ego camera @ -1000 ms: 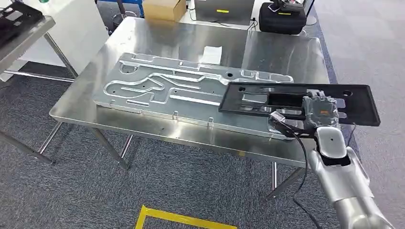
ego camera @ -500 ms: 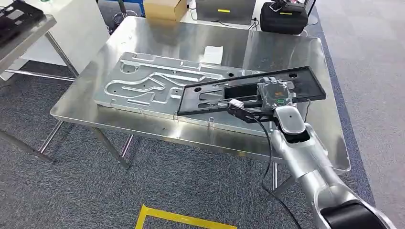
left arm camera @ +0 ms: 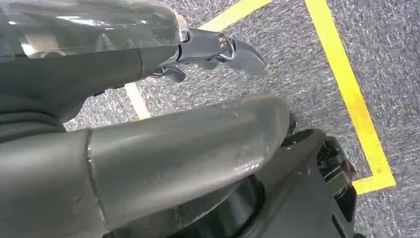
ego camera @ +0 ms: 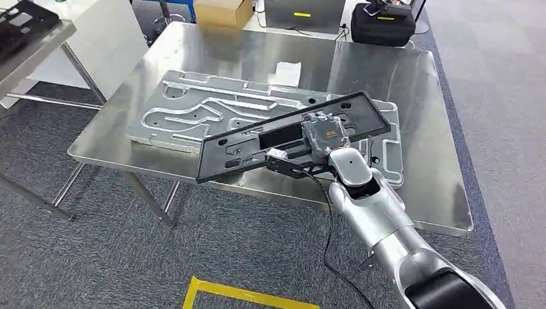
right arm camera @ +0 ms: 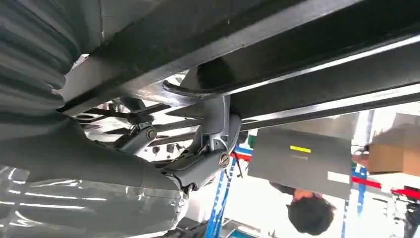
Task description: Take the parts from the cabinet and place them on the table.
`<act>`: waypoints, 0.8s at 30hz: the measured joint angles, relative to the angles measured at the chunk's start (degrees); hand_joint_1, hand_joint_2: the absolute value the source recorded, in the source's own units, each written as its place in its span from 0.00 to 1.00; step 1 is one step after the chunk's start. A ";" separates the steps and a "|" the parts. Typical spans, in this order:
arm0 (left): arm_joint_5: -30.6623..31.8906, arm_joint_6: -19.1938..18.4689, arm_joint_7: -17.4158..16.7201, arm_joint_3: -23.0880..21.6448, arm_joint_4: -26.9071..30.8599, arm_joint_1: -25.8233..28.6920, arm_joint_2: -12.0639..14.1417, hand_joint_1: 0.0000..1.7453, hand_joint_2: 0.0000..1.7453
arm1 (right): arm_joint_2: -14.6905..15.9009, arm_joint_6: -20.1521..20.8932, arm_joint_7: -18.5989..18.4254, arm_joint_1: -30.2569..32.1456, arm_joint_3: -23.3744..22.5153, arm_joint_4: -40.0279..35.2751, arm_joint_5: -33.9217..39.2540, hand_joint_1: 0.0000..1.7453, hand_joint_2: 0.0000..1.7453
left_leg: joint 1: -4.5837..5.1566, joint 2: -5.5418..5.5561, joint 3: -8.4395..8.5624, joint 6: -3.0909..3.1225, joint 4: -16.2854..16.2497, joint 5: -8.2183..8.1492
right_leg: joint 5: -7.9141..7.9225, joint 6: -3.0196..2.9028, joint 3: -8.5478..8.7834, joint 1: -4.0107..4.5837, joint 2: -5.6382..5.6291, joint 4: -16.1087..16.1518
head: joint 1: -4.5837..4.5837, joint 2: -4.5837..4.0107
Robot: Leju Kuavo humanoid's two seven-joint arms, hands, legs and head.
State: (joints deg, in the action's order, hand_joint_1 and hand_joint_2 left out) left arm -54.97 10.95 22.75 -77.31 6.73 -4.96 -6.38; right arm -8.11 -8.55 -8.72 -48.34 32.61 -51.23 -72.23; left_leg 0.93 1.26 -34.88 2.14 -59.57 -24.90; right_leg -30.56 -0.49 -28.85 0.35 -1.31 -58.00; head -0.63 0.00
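My right hand [ego camera: 324,133] grips a long black panel part [ego camera: 251,143] with cut-outs, holding it tilted above the front of the steel table [ego camera: 425,96]. The panel overlaps the large silver machined plate [ego camera: 193,109] lying on the table, and its left end reaches past the table's front edge. In the right wrist view the panel's dark underside [right arm camera: 307,54] crosses the picture, with my fingers [right arm camera: 213,144] hooked under it. In the left wrist view my left hand [left arm camera: 148,144] hangs over the grey carpet with nothing in it, one finger [left arm camera: 223,49] stretched out.
A white slip [ego camera: 287,73] lies on the table behind the plate. A cardboard box [ego camera: 222,11] and a black case [ego camera: 381,23] stand beyond the far edge. At far left a second table [ego camera: 29,45] carries another black part [ego camera: 22,19]. Yellow floor tape [ego camera: 241,293] marks the carpet.
My right arm has swung the black panel leftward, from beyond the table's right edge to over the silver plate and front edge, tilting it so its left end is lower.
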 joint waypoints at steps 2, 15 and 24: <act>-0.06 -0.18 0.77 0.02 0.00 -0.01 0.00 0.00 0.00 | -0.13 0.04 0.22 0.21 0.15 -0.07 1.18 1.00 1.00 | 0.00 -0.04 0.00 0.00 0.00 0.00 | 0.00 0.00 0.00 0.00 -0.03 0.00 | 0.00 0.00; 1.18 -0.70 2.67 -1.31 0.15 -0.03 -0.04 0.00 0.00 | -0.17 0.20 0.50 4.28 5.14 -1.12 3.04 1.00 1.00 | 0.00 -0.02 -0.01 0.00 -0.01 0.00 | 0.00 0.00 -0.02 -0.03 -0.01 0.02 | 0.00 0.00; 0.00 -0.37 2.99 -1.33 0.15 0.15 -0.07 0.00 0.00 | 6.17 -7.98 -5.51 4.46 2.73 -1.79 1.26 1.00 1.00 | 0.01 0.16 0.03 0.01 -0.03 0.00 | 0.00 0.00 -0.03 -0.15 0.17 0.07 | 0.04 0.00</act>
State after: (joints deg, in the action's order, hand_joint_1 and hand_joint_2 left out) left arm -54.97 10.58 25.75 -78.64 6.88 -4.81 -6.45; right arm -1.94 -16.53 -14.23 -43.88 35.34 -53.02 -70.97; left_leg 0.94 1.42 -34.85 2.15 -59.60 -24.90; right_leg -30.56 -0.49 -28.88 0.21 -1.13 -57.93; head -0.59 0.00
